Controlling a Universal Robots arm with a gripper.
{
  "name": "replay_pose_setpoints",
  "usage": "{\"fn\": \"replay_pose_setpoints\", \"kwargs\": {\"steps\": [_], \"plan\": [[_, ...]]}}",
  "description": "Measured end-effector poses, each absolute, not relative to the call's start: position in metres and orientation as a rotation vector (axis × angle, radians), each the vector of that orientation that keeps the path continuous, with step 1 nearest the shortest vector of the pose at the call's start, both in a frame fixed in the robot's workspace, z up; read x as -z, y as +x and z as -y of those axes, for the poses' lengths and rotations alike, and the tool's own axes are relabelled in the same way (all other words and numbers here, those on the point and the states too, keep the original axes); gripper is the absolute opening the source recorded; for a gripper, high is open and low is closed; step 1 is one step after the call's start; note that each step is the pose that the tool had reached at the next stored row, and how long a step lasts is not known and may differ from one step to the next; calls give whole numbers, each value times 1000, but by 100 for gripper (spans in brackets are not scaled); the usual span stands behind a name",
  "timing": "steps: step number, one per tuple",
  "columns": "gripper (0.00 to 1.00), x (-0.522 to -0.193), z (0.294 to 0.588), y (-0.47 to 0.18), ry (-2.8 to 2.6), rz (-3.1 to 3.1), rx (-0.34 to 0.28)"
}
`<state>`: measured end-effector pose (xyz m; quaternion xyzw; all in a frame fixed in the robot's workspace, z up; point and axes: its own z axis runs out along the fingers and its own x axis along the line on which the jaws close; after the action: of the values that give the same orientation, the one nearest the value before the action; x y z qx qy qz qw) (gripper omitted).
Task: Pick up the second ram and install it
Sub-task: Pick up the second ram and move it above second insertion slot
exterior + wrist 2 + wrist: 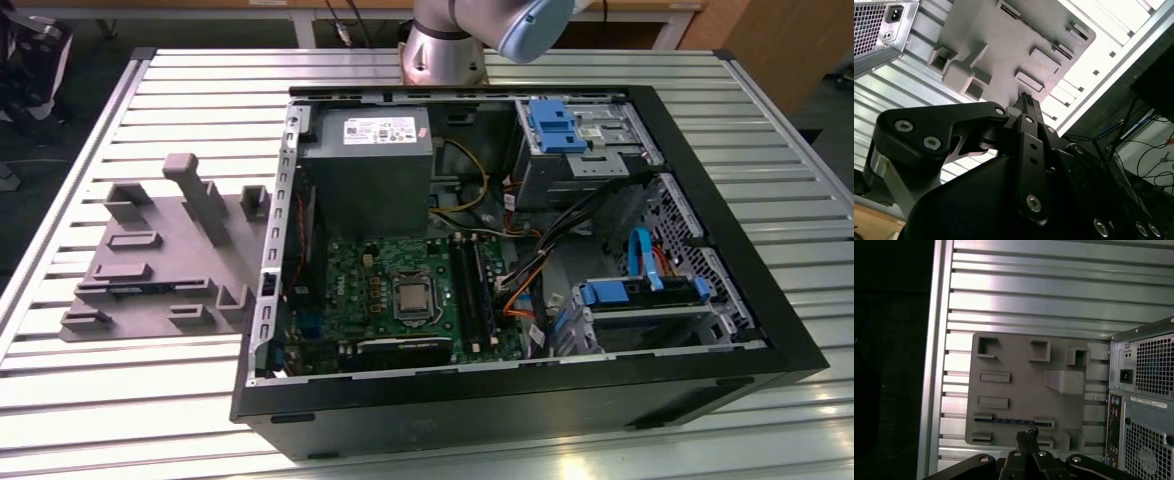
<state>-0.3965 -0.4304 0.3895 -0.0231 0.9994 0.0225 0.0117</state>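
Case (534, 400): I see it open, centre right.
Holder block (160, 270): grey, on worktop (200, 100), left.
Arm (447, 45): top centre.

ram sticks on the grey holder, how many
1. The ram stick lies in a slot near one edge of the holder. More may sit hidden in the case.

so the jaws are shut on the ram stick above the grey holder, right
No. The jaws of the gripper are shut but empty; the ram stick lies in the grey holder, as the first wrist view shows.
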Motion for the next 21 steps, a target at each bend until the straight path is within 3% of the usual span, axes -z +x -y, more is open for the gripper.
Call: {"fn": "replay_pose_setpoints", "kwargs": {"steps": [21], "plan": [[11, -390, 430, -404, -194, -3113, -71]]}}
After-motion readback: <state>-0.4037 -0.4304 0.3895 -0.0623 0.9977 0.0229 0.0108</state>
